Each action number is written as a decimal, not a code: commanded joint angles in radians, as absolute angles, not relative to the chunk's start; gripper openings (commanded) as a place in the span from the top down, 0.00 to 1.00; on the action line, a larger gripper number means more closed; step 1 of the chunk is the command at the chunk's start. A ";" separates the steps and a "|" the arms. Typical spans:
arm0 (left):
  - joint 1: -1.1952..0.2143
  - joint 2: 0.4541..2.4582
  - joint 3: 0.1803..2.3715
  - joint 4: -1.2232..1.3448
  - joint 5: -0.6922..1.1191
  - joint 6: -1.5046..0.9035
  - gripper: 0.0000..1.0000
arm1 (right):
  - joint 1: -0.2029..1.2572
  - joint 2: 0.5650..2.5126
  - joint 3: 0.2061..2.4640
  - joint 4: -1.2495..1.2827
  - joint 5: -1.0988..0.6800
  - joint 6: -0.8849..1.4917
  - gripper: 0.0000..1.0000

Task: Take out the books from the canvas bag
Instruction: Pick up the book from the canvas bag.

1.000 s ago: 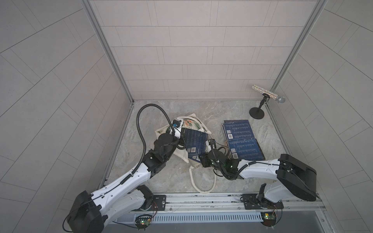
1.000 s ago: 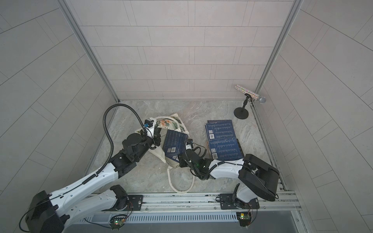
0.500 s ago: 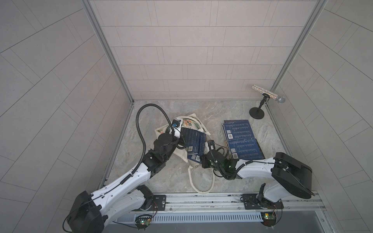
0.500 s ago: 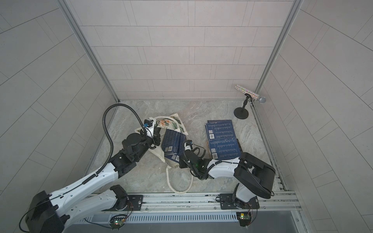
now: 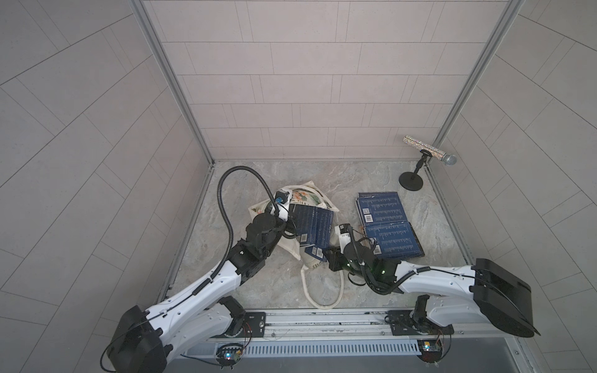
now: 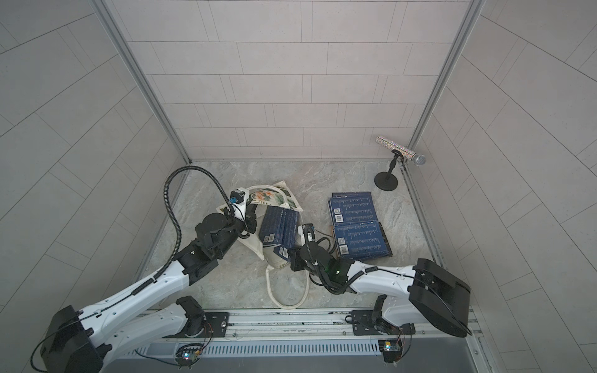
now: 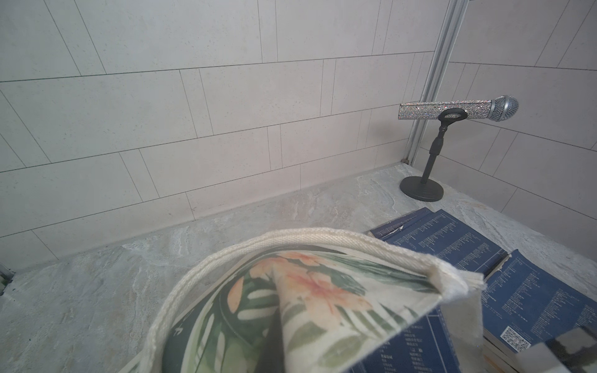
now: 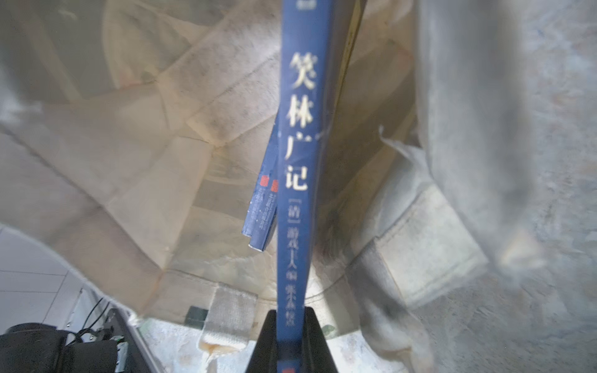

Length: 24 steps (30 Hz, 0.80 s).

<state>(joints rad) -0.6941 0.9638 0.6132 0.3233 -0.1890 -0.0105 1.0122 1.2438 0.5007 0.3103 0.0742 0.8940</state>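
Anchoring the cream leaf-print canvas bag (image 7: 323,290), left gripper (image 5: 289,225) pinches its cloth so right gripper (image 8: 290,311), clamping thin navy book (image 8: 298,161), can pull.

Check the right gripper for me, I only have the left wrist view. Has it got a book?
Observer: Yes. The right gripper is shut on the spine of a navy book at the bag mouth.
Operator: More left inside?
Observer: Two more navy books sit behind it inside the canvas bag.
Operator: Left gripper? My view doesn't show the fingers.
Observer: In a top view the left gripper is shut, pinching the bag's upper edge beside those books.
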 commanded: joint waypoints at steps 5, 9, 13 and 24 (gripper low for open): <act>-0.694 0.948 0.655 0.399 -0.204 -0.014 1.00 | 1.033 1.005 0.508 0.165 0.102 0.756 1.00; -0.694 0.955 0.659 0.397 -0.210 -0.014 1.00 | 1.030 0.928 0.463 0.228 0.051 0.713 1.00; -0.693 0.964 0.662 0.394 -0.209 -0.013 1.00 | 1.021 0.956 0.516 0.129 0.018 0.628 1.00; -0.693 0.977 0.668 0.380 -0.247 0.000 1.00 | 0.921 0.987 0.672 -0.078 -0.103 0.536 1.00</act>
<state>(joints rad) -0.6910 0.9829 0.6205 0.3157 -0.2451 -0.0074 0.9218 1.0328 0.6292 -0.0647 -0.0658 0.6128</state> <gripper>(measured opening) 0.076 0.125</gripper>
